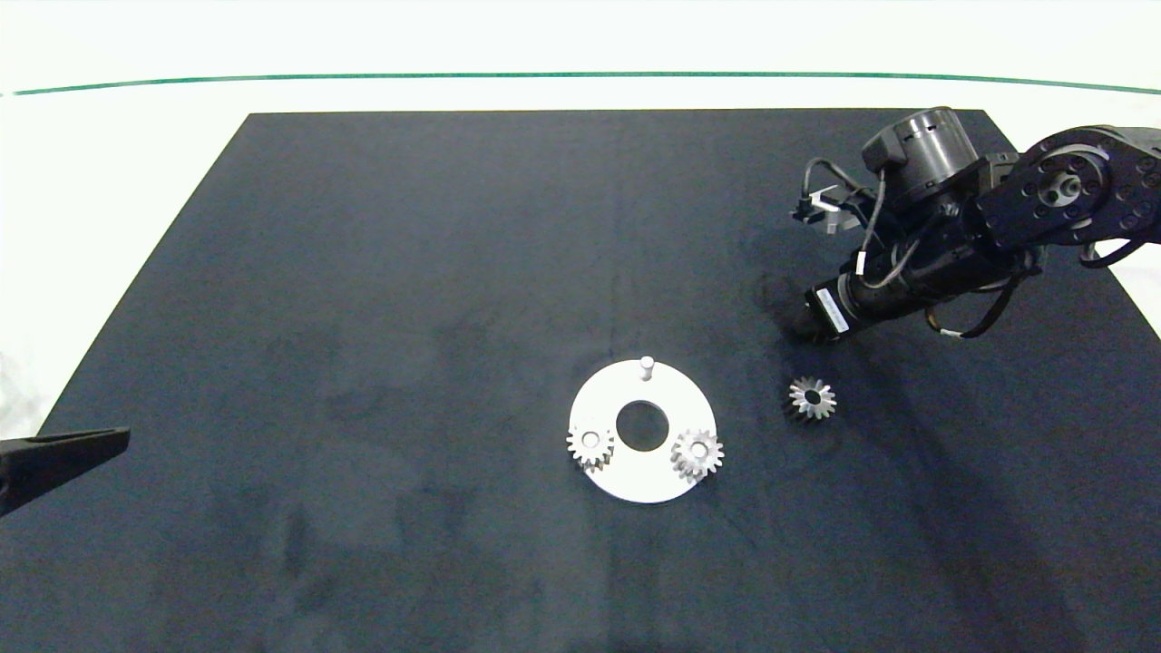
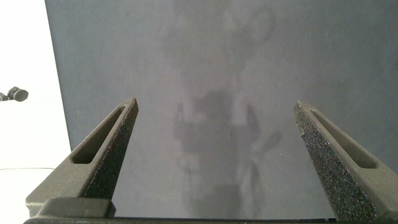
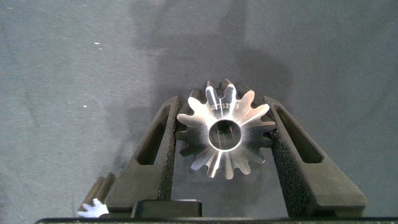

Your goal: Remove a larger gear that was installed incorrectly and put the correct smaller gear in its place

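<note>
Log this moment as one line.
right gripper: open around a gear | left gripper: open, idle | big gear: on mat | peg: bare

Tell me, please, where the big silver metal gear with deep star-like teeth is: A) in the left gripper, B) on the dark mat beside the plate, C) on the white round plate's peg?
B: the larger gear lies on the dark mat beside the white round plate, whose peg is bare; the left gripper is open and empty, the right gripper is open around a gear.
</note>
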Available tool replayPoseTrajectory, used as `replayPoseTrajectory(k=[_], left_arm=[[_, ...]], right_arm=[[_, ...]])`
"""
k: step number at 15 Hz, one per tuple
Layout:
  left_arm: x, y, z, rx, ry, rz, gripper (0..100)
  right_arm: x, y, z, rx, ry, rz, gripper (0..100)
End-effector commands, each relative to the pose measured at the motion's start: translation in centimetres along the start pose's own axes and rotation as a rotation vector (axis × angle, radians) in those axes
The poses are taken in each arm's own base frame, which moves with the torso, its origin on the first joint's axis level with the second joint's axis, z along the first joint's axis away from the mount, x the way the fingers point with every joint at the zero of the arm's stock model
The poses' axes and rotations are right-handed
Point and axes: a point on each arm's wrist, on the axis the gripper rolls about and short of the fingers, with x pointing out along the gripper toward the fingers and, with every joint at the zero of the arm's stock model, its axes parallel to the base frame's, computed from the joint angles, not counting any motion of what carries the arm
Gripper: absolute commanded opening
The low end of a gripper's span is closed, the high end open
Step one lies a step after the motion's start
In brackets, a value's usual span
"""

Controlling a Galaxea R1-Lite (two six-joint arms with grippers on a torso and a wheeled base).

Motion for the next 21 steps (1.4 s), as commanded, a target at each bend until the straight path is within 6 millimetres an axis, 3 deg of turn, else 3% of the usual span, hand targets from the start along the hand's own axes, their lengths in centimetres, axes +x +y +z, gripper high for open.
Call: replayPoseTrajectory(k=[1, 3, 7, 12, 17, 21], left_arm=[[0.1, 0.0, -0.1, 0.001, 0.006, 0.0, 100], [0.1, 0.0, -0.1, 0.001, 0.006, 0.0, 100], [0.1, 0.0, -0.1, 0.001, 0.006, 0.0, 100], [0.0, 0.0, -0.1, -0.001, 0.007, 0.003, 100], [-0.1, 0.0, -0.1, -0.002, 0.004, 0.004, 100], [0.0, 0.1, -0.1, -0.007, 0.006, 0.015, 100]], right_arm=[[0.0, 0.1, -0.1, 0.001, 0.008, -0.001, 100], [-0.4, 0.3, -0.6, -0.005, 0.021, 0.009, 100], [-5.0, 0.7, -1.7, -0.025, -0.033, 0.044, 100], [-9.5, 3.4, -3.9, -0.105, -0.071, 0.133, 100], [-8.5, 5.6, -5.7, -0.168, 0.002, 0.182, 100], [-6.2, 6.2, -5.6, -0.172, 0.029, 0.176, 100]])
